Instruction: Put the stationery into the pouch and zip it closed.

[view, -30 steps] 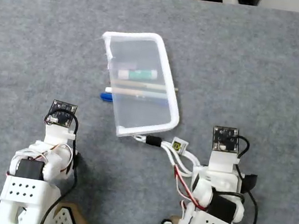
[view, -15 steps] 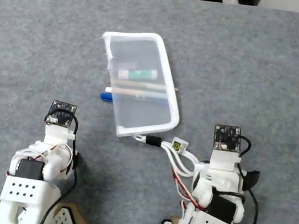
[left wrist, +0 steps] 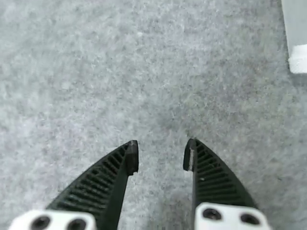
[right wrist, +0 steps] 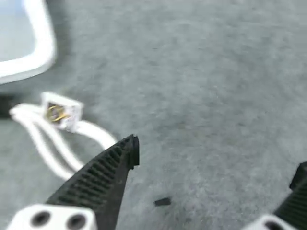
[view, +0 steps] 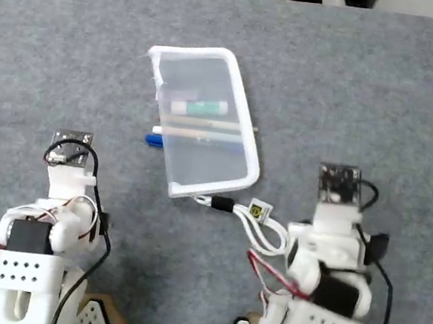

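Pouch (view: 204, 120) apparently beyond left end effector (left wrist: 161, 155)

Overhead camera looks down; close wrist cameras seemingly share pouch (view: 202, 120).

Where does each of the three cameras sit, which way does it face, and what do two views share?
High view: fixed above the table, looking down on the pouch; the left arm and right arm show at its lower edge.
Left wrist view: on the left arm's wrist, facing the table; open left gripper shows, a pouch corner beyond.
Right wrist view: on the right arm's wrist, facing the table; open right gripper shows.
Shared: high and right wrist views both show the white cable and the pouch's rim.
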Controlling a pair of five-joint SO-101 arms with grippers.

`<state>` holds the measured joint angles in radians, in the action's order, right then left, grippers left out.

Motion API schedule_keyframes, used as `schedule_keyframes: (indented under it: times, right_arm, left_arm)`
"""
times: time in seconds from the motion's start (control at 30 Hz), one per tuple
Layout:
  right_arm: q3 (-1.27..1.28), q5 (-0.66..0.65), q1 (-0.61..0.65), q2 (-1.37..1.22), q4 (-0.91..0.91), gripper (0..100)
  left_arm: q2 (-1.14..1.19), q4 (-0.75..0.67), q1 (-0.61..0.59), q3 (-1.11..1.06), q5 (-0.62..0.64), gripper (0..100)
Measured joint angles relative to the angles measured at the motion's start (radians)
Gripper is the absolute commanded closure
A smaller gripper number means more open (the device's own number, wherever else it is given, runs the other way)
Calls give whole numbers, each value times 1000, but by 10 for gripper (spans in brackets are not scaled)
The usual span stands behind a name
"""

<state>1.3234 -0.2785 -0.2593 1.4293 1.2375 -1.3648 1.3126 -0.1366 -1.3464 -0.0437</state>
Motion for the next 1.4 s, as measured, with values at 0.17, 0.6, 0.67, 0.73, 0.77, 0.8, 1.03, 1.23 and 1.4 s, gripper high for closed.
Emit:
schedule_keyframes:
  times: [0.17,0.6,0.67,0.73,0.77,0.8,1.03,1.23,1.4]
  right_arm:
    - [-313,0,180,-430,120,507]
    - [-741,-2,585,-1102,265,507]
    - [-741,-2,631,-1112,258,507]
    - [-743,-2,669,-1122,258,508]
    - [-743,-2,684,-1132,258,508]
    - [-743,-2,694,-1145,249,508]
    - [-743,-9,709,-1313,143,531]
    - [-743,-12,712,-1442,106,553]
    - [-743,-18,712,-1459,57,557]
  left_arm:
    - [0,0,-52,0,23,808]
    - [0,-11,-81,0,104,812]
    - [0,-11,-81,0,104,812]
    - [0,-11,-81,0,104,812]
    - [0,-11,-81,0,104,812]
    - [0,-11,-81,0,104,812]
    - [0,-11,-81,0,104,812]
    - [0,-11,-81,0,104,812]
    - [0,-11,-81,0,104,812]
